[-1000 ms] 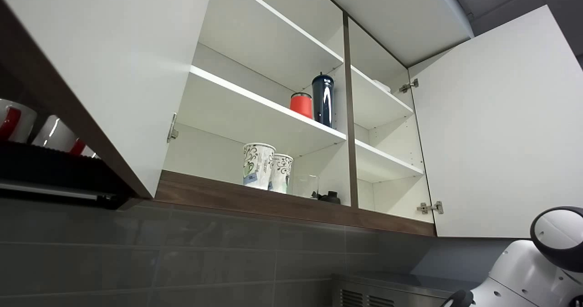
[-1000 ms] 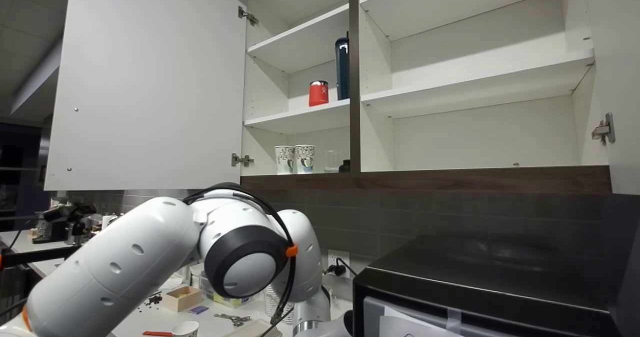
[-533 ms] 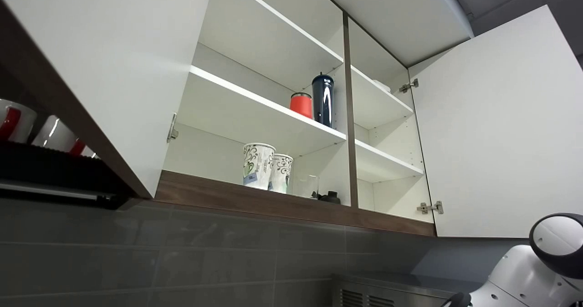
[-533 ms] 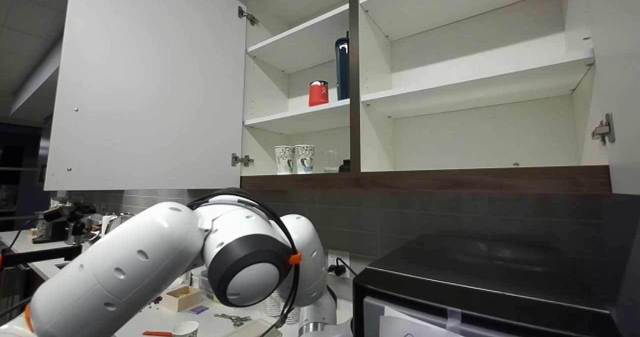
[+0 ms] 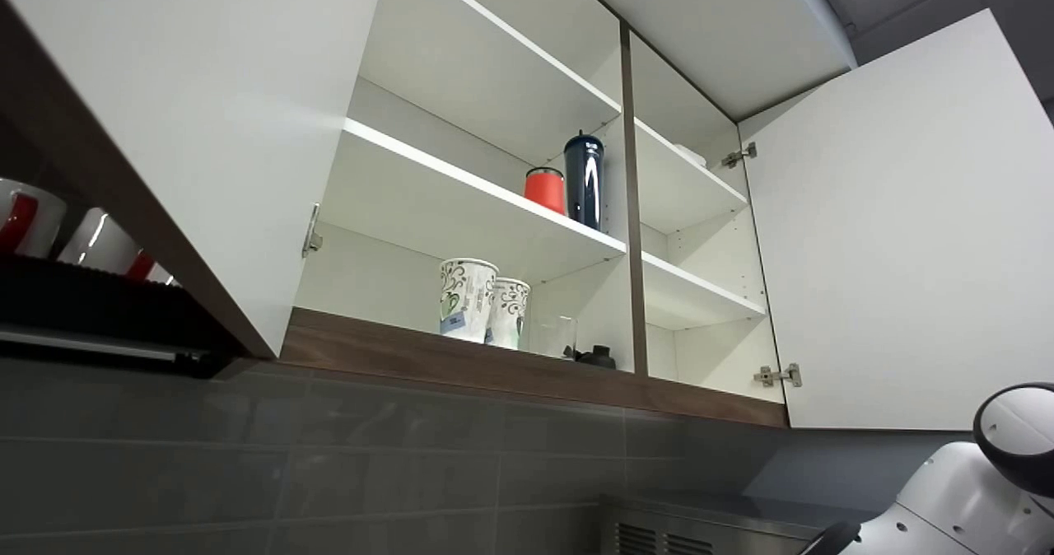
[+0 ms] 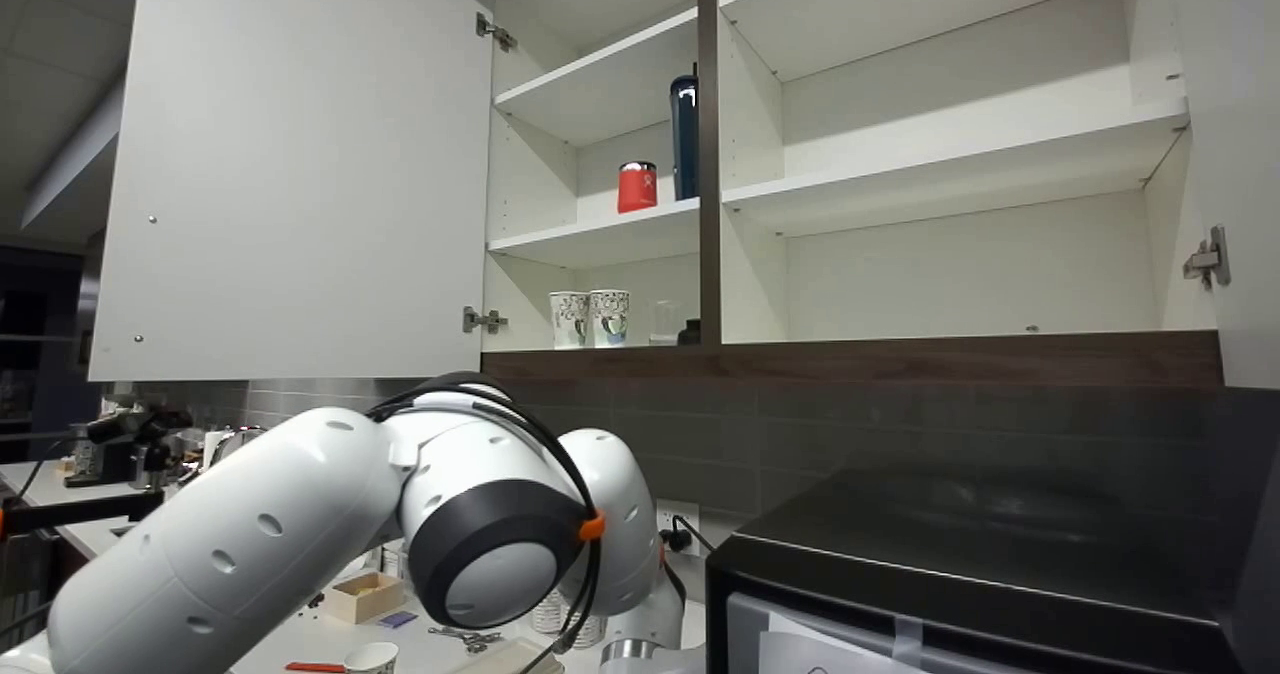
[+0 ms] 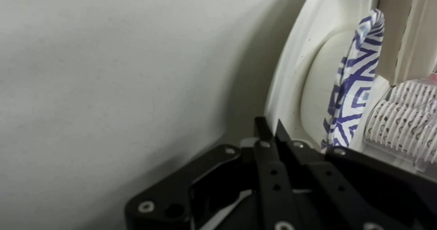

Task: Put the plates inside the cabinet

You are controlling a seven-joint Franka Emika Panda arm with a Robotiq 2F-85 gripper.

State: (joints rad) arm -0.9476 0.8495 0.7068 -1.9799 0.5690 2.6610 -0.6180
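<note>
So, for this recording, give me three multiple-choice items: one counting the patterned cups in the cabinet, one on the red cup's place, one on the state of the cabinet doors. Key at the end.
1. How many patterned cups stand in the cabinet?
A. One
B. Four
C. Two

2. Where does the red cup stand?
A. Down among the patterned cups
B. On the shelf above the patterned cups, beside the dark blue tumbler
C. Outside the cabinet

3. How do the two cabinet doors stand?
A. Both open
B. Both shut
C. One open, one shut

Key:
1 C: both exterior views show a pair.
2 B: it rests one level above the patterned cups, next to the tumbler.
3 A: both are swung outward, leaving the inside in view.
</note>
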